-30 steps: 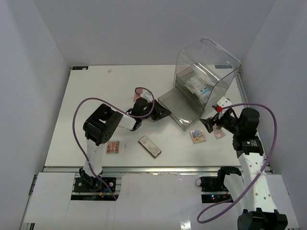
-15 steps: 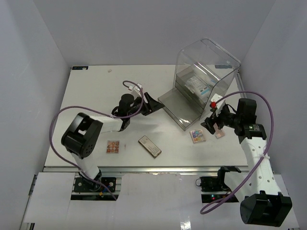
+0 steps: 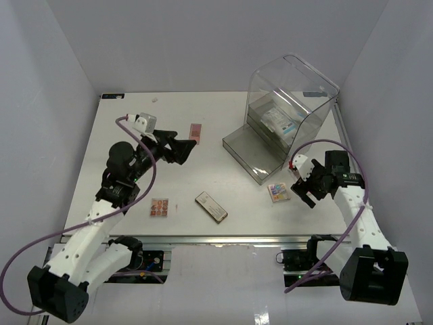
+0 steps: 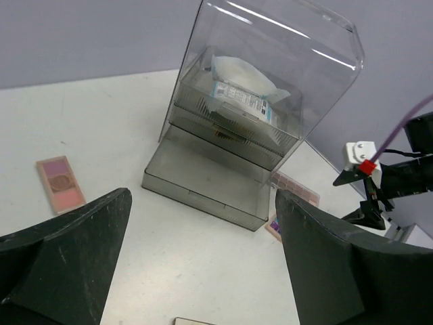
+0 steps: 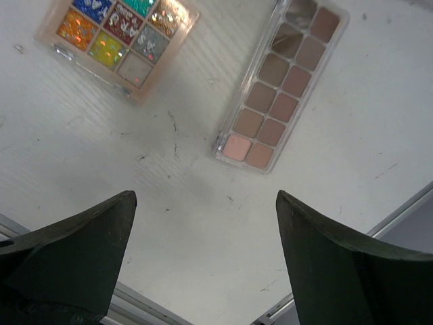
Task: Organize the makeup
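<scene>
My left gripper [image 3: 181, 149] [image 4: 203, 196] is open and empty, held above the table and facing the clear acrylic box. A pink two-tone palette [image 3: 195, 131] [image 4: 61, 183] lies farther back on the table. A square pink palette [image 3: 160, 207] and a long pale compact [image 3: 211, 206] lie near the front edge. My right gripper [image 3: 301, 191] [image 5: 203, 196] is open and empty over bare table, just short of a multicolour palette [image 3: 278, 192] [image 5: 118, 37] and a long nude palette [image 5: 281, 84] [image 4: 295, 188]. A white packet with blue print [image 3: 281, 122] [image 4: 243, 95] lies inside the box. No lipstick tubes show.
The tall clear acrylic drawer box [image 3: 291, 101] [image 4: 270, 81] stands at the back right, its lowest drawer [image 3: 254, 154] [image 4: 210, 176] pulled out toward the table's middle. The table's front rail [image 5: 135, 301] runs close under my right gripper. White walls enclose the table.
</scene>
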{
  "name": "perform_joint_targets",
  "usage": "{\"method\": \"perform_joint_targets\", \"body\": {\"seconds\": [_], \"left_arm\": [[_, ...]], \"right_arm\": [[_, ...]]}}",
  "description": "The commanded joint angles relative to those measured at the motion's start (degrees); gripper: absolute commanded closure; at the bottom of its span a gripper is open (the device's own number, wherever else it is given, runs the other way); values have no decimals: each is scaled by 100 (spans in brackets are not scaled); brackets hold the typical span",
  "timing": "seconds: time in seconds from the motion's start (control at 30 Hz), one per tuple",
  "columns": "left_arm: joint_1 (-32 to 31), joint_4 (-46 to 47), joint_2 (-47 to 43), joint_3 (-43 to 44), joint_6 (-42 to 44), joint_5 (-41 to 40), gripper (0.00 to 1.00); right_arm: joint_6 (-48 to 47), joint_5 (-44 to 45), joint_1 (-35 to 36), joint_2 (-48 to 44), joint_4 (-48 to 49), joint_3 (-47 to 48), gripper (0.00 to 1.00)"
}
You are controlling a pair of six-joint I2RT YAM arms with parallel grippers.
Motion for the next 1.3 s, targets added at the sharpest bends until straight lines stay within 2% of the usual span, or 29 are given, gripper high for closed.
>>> {"method": "perform_joint_targets", "body": {"seconds": [0.0,0.13,0.33,0.6,1.0,1.27], "left_arm": [[-2,-908,-666,-408,1126,-364,2],[7,-1322,-1099,-539,1422,-640,2],[7,-1381,-1256,-558,1475,-654,2],[7,-1451,-1212,-515,1475,-546,2],[7,-1489,-1247,-521,1492,-631,2],[7,-1490,-1239,-529,1501,-648,2]], "right_arm": [[-153,430,-78,394,470,-78,10],[-27,352,-159,1111,746,101,10],[86,248,-258,1779,1117,258,10],[88,260,-414,2281,1524,430,10],[-2,25,-457,2834,1624,564,9],[-96,-145,-457,3109,1548,462,3]]}}
